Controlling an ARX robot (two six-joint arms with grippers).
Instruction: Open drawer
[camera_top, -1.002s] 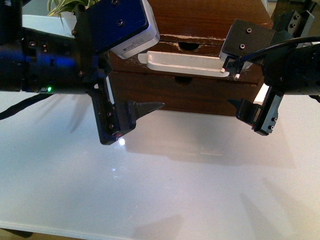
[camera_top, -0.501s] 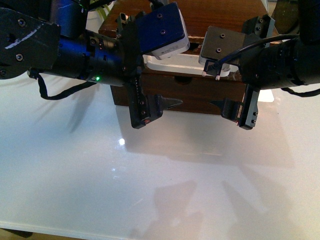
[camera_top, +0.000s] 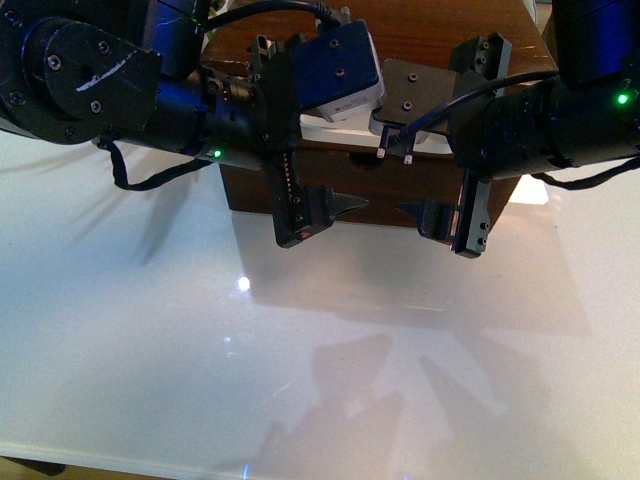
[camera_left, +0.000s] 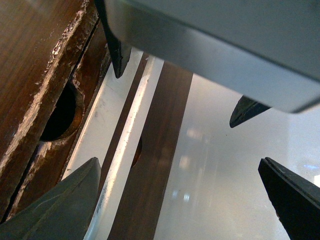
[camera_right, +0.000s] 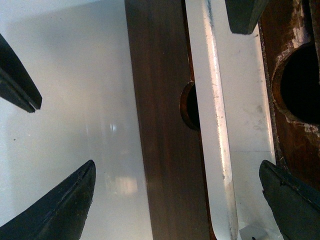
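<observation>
The drawer is dark brown with whitish scratches and a half-round notch; it looks pushed in. Its long white bar handle also shows in the right wrist view. In the front view the wrist cameras hide most of it. My left gripper is open, its jaws straddling the handle and the plain lower front, not touching. My right gripper is open and straddles the same handle, with one fingertip over the drawer front.
The drawer unit stands at the back of a glossy white table. The plain lower drawer front has no handle. The two grippers face each other closely; the other arm's fingertips show in each wrist view.
Both arms have moved inward toward the middle of the drawer unit. The grippers are now closer to each other and over the handle. Both stay open.
</observation>
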